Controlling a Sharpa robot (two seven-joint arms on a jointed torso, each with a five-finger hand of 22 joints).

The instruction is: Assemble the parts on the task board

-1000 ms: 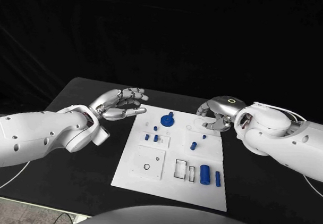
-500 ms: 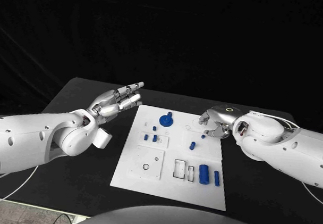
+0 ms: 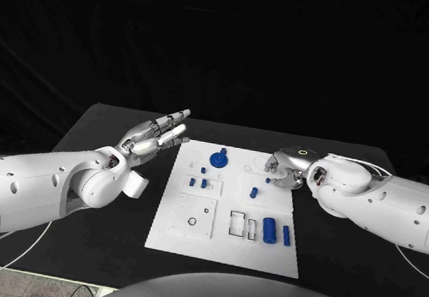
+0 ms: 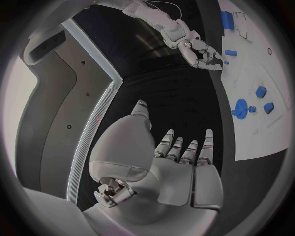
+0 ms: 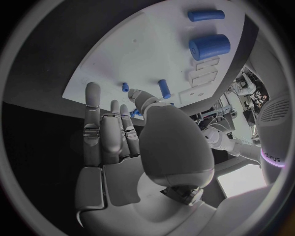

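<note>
Head view: two empty hands, left hand (image 3: 157, 137) outstretched, right hand (image 3: 286, 168) curled, perhaps nine parts (image 3: 271, 230).

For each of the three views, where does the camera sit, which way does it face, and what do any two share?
Head view: on the head, looking down at the task board; both arms show.
Left wrist view: behind the left hand, open, facing across the table.
Right wrist view: behind the right hand, facing the board.
Shared: the blue gear shows in head and left wrist views.
</note>
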